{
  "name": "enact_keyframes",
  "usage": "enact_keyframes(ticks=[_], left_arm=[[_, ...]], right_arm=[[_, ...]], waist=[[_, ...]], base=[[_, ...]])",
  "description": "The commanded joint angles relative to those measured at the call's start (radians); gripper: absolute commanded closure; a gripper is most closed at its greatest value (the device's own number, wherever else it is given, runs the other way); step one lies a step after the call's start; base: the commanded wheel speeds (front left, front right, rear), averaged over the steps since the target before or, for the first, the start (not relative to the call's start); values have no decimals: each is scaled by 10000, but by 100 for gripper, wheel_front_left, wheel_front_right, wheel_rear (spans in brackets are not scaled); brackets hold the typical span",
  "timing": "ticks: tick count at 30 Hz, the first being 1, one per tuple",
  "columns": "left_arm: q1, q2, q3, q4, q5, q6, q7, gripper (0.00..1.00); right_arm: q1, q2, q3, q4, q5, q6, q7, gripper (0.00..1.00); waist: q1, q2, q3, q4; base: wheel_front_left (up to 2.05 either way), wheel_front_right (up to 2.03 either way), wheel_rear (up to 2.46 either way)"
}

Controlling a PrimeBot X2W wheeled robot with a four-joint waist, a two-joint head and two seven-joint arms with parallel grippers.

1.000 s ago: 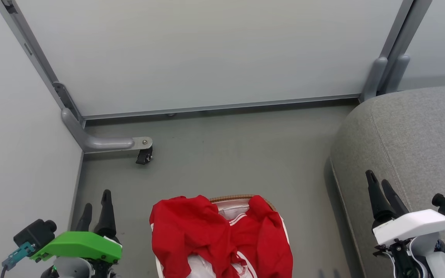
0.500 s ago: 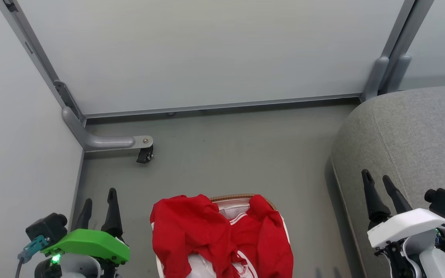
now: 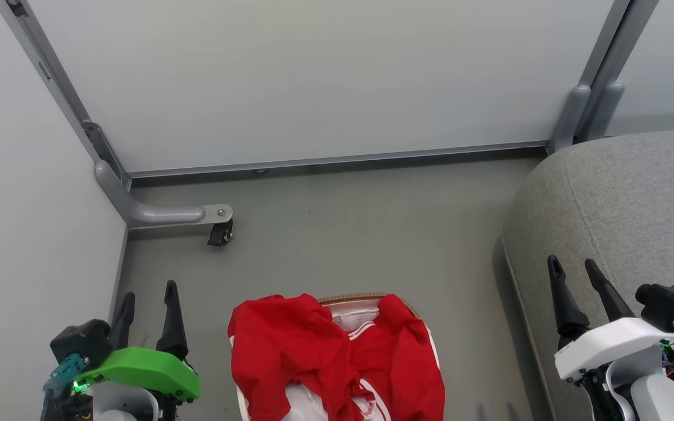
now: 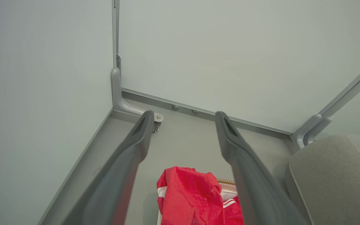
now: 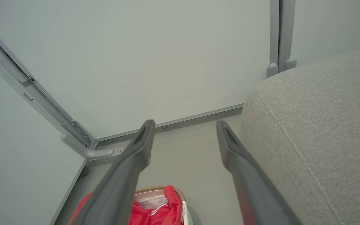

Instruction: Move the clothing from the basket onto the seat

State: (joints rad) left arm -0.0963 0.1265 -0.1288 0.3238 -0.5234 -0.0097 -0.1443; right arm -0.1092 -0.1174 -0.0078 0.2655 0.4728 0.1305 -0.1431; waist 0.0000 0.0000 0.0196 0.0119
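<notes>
Grey floor point(image 3: 360, 234) spreads before us, with the clothing point(image 3: 325, 351) heaped in the basket point(image 3: 360, 299) between our arms. Our left gripper point(image 3: 148, 292) and right gripper point(image 3: 572, 263) both stand parted, holding nothing; the pile lies nearer the left, the seat point(image 3: 635, 204) beside the right.

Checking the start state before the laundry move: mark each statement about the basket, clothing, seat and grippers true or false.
1. The red clothing lies in the laundry basket, spilling over its rim. True.
2. The left gripper is shut on the clothing. False: it is open and holds nothing, apart from the basket.
3. The grey seat stands on the robot's right of the basket. True.
4. The right gripper touches the clothing. False: it hovers open by the seat, apart from the clothing.
</notes>
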Motion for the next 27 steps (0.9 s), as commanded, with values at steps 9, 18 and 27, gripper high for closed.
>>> enact_keyframes(ticks=[9, 18, 27], left_arm=[[-94, -82, 77, -189, 1094, -150, -320, 0], [12, -306, 179, -67, 1919, -298, -527, 0], [170, -500, 411, -18, 2626, -454, -713, 0]], right_arm=[[-135, 12, -83, -159, -1112, 2, -324, 0], [67, 62, -11, -150, -1955, 3, -539, 0], [182, 210, -149, -50, -2657, 2, -742, 0]], waist=[[0, 0, -5, 18], [0, 0, -30, 37], [0, 0, -30, 29]], base=[[0, 0, 0], [0, 0, 0], [0, 0, 0]])
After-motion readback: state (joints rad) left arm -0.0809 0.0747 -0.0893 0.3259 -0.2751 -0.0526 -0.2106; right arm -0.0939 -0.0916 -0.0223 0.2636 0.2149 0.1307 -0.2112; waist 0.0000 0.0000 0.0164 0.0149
